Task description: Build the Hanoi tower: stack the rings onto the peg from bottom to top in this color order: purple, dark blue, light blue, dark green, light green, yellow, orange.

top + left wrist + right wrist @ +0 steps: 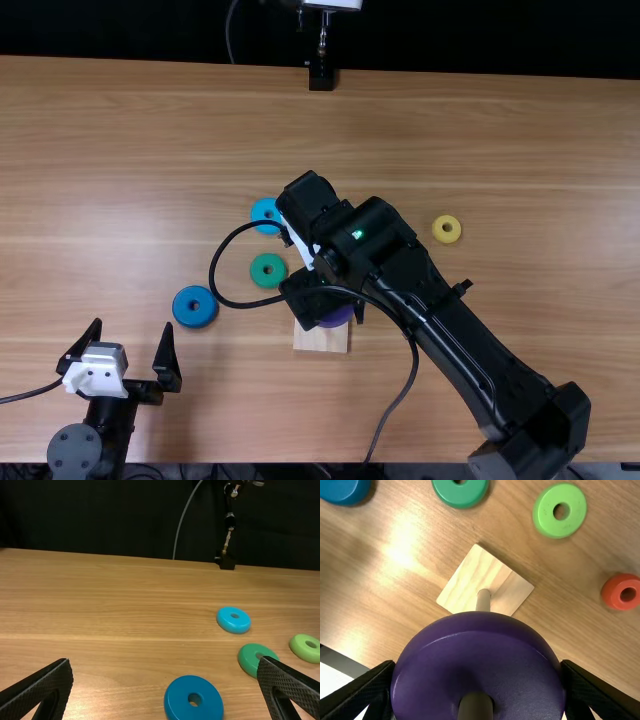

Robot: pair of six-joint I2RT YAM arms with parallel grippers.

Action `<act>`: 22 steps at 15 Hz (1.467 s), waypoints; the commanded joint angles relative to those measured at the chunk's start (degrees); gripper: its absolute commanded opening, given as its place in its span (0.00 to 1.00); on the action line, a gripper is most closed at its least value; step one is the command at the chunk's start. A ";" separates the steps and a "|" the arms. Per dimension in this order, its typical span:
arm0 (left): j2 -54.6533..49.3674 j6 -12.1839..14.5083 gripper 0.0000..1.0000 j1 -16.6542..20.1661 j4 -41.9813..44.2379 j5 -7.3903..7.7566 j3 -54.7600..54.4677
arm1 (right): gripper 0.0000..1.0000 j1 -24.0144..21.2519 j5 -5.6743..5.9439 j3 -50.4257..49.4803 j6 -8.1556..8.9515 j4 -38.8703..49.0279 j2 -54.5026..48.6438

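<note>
Purple ring (477, 655) is hanging at the wooden peg (483, 601), probably handling light, stiff and slippery, with right gripper (477, 667) fingers clasping its outer sides, the sensible hold, and left gripper (164, 663) fingers standing open.

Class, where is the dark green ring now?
In the top view, left of the middle, the dark green ring lies between the light blue ring and the wooden base.
</note>
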 commanded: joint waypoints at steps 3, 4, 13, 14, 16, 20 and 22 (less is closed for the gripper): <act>-0.73 0.51 1.00 0.39 -0.44 -0.23 -2.50 | 1.00 0.28 0.60 0.53 0.13 0.07 -0.44; -0.73 0.41 1.00 0.39 -0.44 -0.23 -2.50 | 1.00 0.20 0.60 0.53 0.13 0.07 -0.44; -0.73 0.41 1.00 0.39 -0.44 -0.23 -2.50 | 1.00 -0.07 0.50 -0.52 -0.19 14.94 -0.88; -0.73 0.51 1.00 0.31 -0.44 -0.23 -2.50 | 1.00 -0.60 0.50 -1.58 -0.40 17.47 -1.32; -0.73 0.41 1.00 0.39 -0.44 -0.23 -2.50 | 1.00 -5.34 0.50 -5.00 -0.50 22.64 -6.51; -0.73 0.41 1.00 0.31 -0.44 -0.23 -2.50 | 1.00 -14.22 0.39 -18.98 -0.61 40.89 -22.50; -0.73 0.51 1.00 0.39 -0.44 -0.23 -2.50 | 1.00 -18.09 0.39 -26.19 -0.92 47.85 -29.71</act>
